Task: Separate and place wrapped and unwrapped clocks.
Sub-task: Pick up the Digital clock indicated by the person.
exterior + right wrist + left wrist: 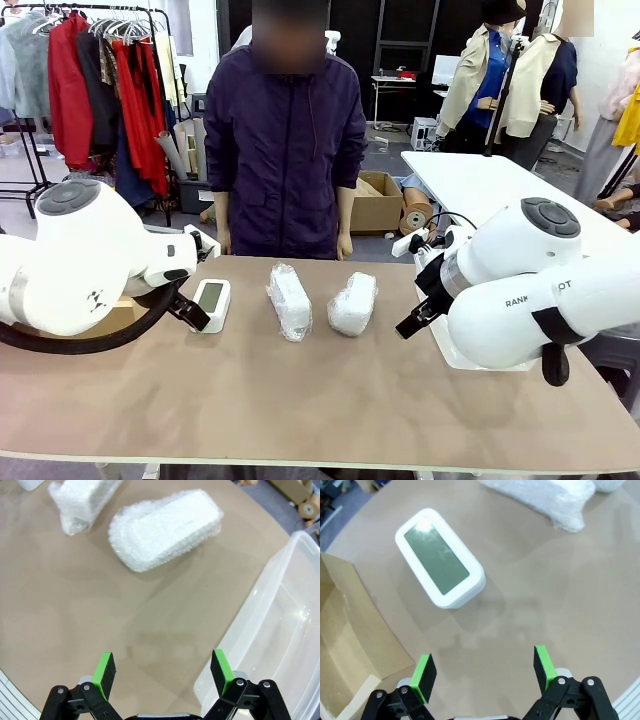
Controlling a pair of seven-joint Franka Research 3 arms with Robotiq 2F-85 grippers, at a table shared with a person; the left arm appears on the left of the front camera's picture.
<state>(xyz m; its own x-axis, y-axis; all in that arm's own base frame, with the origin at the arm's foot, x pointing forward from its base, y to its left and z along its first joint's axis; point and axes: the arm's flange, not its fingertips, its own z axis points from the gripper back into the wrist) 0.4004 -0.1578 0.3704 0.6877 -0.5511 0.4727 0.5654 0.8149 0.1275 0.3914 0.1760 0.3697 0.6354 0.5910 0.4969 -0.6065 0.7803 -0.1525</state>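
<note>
I see my left gripper (485,672) hovering over the table (570,610), fingers spread wide, nothing between them; the bare clock (440,557) lies screen-up just ahead, with a cardboard box (345,630) on the left of the table; right gripper (164,672) is spread and empty too, clear bin (280,630) alongside; mid-table, left wrapped clock (289,300) and right wrapped clock (352,303) lie side by side, apart.

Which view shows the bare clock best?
Left wrist view: the clock lies close and whole, screen up. Front view has the clock small, partly behind the left hand. Right wrist view catches a white corner, likely it, at the top edge.
</note>
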